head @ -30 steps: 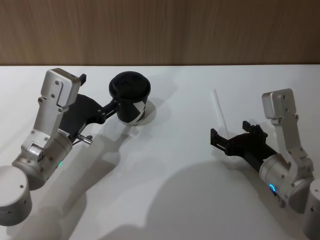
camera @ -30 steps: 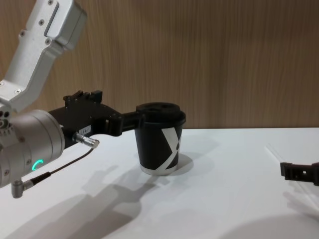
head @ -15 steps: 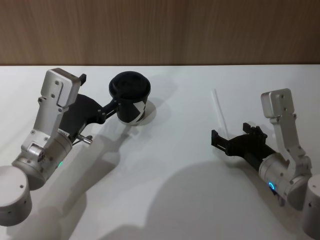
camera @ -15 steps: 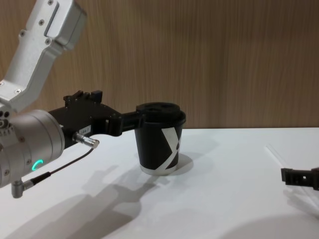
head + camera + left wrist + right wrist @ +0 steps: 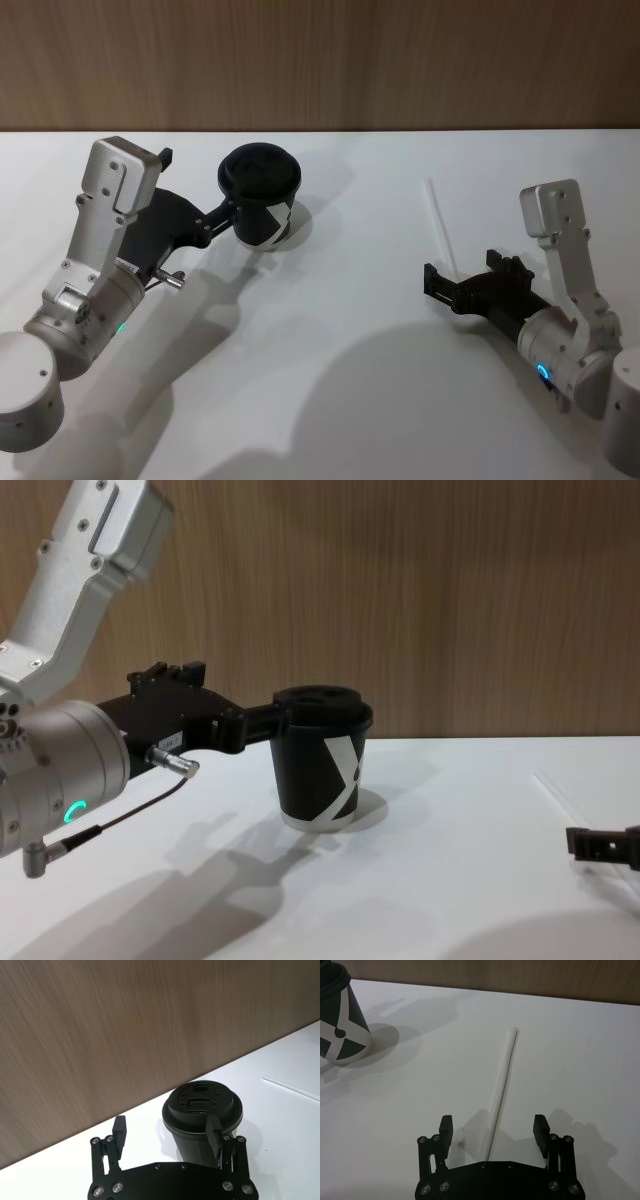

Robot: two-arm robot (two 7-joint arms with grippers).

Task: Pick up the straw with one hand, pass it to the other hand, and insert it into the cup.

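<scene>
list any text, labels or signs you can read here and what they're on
"X": white mark, more a sign than a letter, on the cup
small white label on the left gripper: too small to read
no other text

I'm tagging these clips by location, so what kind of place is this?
Probably a robot test bench: a plain white table against a wood-panel wall, with a lidded black cup and a straw laid out.
</scene>
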